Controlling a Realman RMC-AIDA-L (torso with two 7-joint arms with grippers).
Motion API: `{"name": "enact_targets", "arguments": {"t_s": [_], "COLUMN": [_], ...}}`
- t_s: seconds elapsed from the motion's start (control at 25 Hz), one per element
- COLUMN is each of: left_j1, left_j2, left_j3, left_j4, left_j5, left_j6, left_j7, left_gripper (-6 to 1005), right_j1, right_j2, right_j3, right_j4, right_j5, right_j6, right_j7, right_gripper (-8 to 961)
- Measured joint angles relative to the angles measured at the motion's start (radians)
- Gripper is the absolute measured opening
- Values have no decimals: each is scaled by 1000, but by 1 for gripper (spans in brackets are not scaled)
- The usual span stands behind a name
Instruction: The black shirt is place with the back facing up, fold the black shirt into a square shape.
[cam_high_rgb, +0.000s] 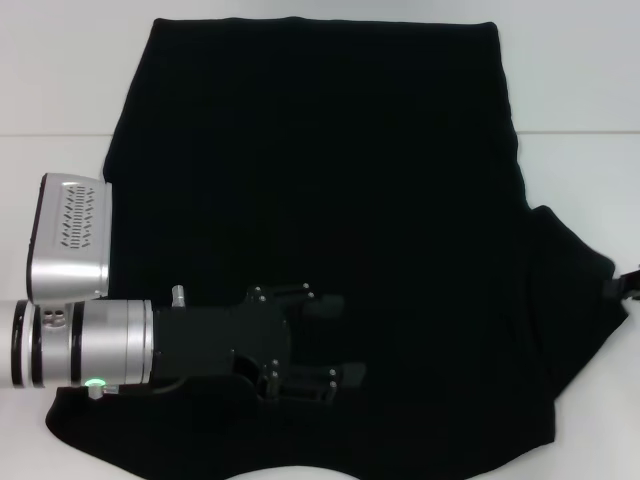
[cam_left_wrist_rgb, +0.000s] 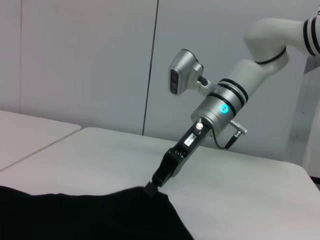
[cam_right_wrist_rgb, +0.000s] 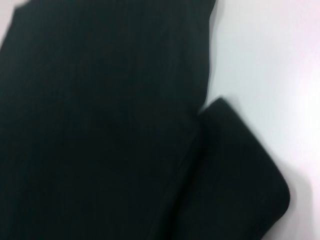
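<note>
Left arm: in the head view it enters from the left edge, lower left of the frame, a silver cylinder with black rings and a green light, with a silver camera box above it.
Left gripper (cam_high_rgb: 340, 340): black, lying over the lower middle of the shirt, pointing toward the right of the frame. Its two fingers stand apart with a plain gap between them, moderately wide, with nothing seen between them. Whether the fingers touch the cloth cannot be told, black on black.
Black shirt (cam_high_rgb: 330, 190): spread flat and filling most of the head view, from the top centre down to the bottom edge. The top edge is straight; the left side slopes outward toward the lower left. No lettering shows on the side facing up. A sleeve sticks out toward the right edge at mid height.
Table (cam_high_rgb: 580, 80): white, bare at the upper left, upper right and lower right corners of the head view.
Right gripper (cam_left_wrist_rgb: 159, 180): in the left wrist view, lower centre, its dark tip meets the raised corner of the black shirt (cam_left_wrist_rgb: 90, 215) and seems closed on the sleeve's edge. In the head view only a small dark part shows at the right edge, mid height, at the sleeve tip.
Right wrist view: black shirt (cam_right_wrist_rgb: 100, 125) fills the left and centre; a folded flap lies lower right; white table (cam_right_wrist_rgb: 270, 75) upper right.
</note>
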Motion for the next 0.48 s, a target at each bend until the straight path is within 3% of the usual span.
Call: {"name": "enact_targets", "arguments": {"t_s": [0.48], "left_j1": [0], "left_j2": [0], "left_j3": [0], "left_j4": [4], "left_j5": [-3], "left_j6": [5], "left_j7": [-19], "left_gripper": [840], "right_j1": [-78], "right_j2": [-4], "right_j3": [81], "right_j4": [2], "right_j5": [146], "right_j6": [-2], "right_j7": [-143], "right_gripper": [18]}}
